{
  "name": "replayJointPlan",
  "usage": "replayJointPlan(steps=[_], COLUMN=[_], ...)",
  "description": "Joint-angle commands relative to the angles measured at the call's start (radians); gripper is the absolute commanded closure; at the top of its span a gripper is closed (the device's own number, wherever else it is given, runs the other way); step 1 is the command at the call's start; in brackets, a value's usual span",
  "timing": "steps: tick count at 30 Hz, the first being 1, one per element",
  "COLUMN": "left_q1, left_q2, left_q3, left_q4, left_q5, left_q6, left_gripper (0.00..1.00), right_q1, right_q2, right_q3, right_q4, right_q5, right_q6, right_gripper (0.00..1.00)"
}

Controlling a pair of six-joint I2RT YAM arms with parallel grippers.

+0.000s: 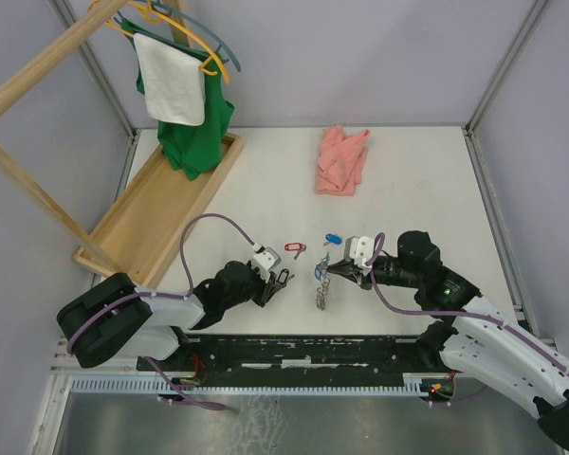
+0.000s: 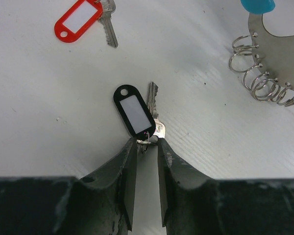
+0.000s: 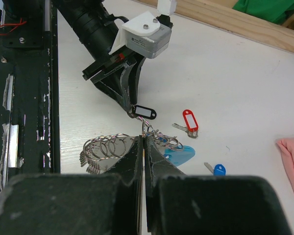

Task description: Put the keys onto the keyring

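Observation:
My left gripper (image 2: 146,143) is closing on the small ring of a silver key with a black tag (image 2: 134,111), low over the table. The key's black tag (image 3: 146,112) lies just left of the keyring. My right gripper (image 3: 144,137) is shut on the keyring (image 3: 108,147), a metal plate strung with many wire rings and carrying a light-blue tag (image 3: 181,155). The keyring (image 2: 274,63) shows at the upper right of the left wrist view. A red-tagged key (image 2: 81,18) and a blue-tagged key (image 3: 216,169) lie loose on the table.
A pink cloth (image 1: 341,159) lies at the back of the table. At the left, a wooden tray (image 1: 161,209) stands under a rack with a green shirt (image 1: 194,123) and a white towel (image 1: 171,81) on hangers. A black rail (image 1: 303,351) runs along the near edge.

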Motion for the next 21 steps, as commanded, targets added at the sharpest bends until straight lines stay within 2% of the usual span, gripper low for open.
replayJointPlan(steps=[1, 9, 12, 16, 21], left_q1=[-0.004, -0.010, -0.016, -0.022, -0.026], left_q2=[-0.018, -0.001, 0.006, -0.002, -0.009], left_q3=[0.026, 0.034, 0.042, 0.042, 0.046], left_q4=[-0.062, -0.080, -0.090, -0.099, -0.099], left_q5=[-0.001, 0.017, 0.019, 0.017, 0.015], left_q6=[-0.020, -0.031, -0.024, -0.026, -0.008], left_gripper=[0.71, 0.78, 0.86, 0.87, 0.97], right_q1=[0.004, 0.004, 0.004, 0.003, 0.003], right_q2=[-0.021, -0.022, -0.022, -0.025, -0.024], right_q3=[0.014, 0.015, 0.015, 0.013, 0.014], right_q4=[0.067, 0.067, 0.068, 0.068, 0.069], right_q5=[-0.016, -0.019, -0.018, -0.017, -0.016], right_q6=[-0.001, -0.001, 0.001, -0.001, 0.000], right_gripper=[0.98, 0.98, 0.98, 0.98, 0.98])
